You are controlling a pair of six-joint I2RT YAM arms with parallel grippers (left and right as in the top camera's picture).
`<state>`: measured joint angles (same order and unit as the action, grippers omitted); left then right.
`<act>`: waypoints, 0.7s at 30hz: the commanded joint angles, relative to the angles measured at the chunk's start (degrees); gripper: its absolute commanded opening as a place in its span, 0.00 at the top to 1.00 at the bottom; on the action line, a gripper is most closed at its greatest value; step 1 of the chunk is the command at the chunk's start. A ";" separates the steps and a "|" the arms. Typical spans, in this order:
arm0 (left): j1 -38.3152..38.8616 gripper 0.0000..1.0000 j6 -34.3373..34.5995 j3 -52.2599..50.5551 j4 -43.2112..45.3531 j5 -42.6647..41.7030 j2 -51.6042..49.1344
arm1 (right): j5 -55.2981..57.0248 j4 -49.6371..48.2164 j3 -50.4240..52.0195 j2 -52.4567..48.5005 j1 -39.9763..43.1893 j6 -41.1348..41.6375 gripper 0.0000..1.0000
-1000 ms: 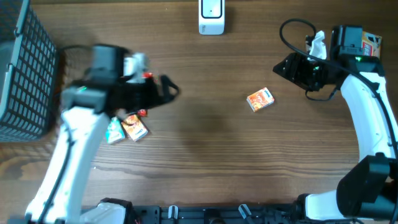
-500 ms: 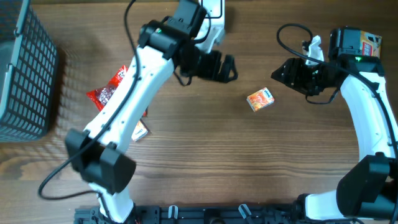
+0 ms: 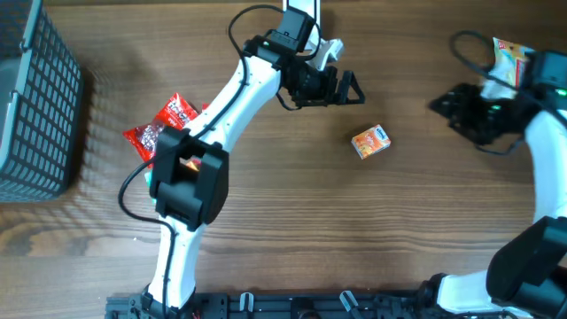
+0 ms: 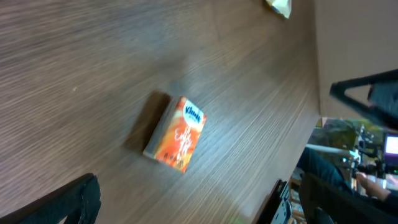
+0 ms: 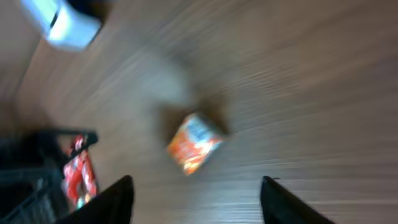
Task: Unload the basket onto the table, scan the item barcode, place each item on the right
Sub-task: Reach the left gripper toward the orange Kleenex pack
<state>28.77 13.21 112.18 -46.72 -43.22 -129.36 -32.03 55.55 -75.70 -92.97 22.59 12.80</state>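
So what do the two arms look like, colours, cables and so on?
Both are white links with black joints and black fingers. The left arm carries a thin black cable looping above its wrist; the right arm has a similar black cable loop beside its wrist.

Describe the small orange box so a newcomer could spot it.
On the brown wooden table, look right of centre, far from the black wire basket at the left edge. The small orange cardboard box lies alone there, near the open left gripper. Unlike the crinkly red snack packet on the left, it is flat-sided with a blue logo.
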 commanded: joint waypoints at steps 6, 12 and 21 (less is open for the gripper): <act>6.08 0.02 0.79 0.59 6.29 2.73 -4.57 | 3.06 1.64 -0.79 1.49 6.73 -0.81 0.45; 9.07 0.02 0.79 0.59 7.32 7.85 -6.60 | 3.06 2.58 -0.79 1.49 6.62 -0.81 0.45; 10.16 0.06 1.03 0.55 7.69 7.65 -9.97 | 2.84 3.65 -0.79 1.49 6.62 -1.77 0.46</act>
<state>39.11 14.06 112.20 -39.40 -37.06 -136.42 -29.52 58.50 -75.70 -92.97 29.41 13.06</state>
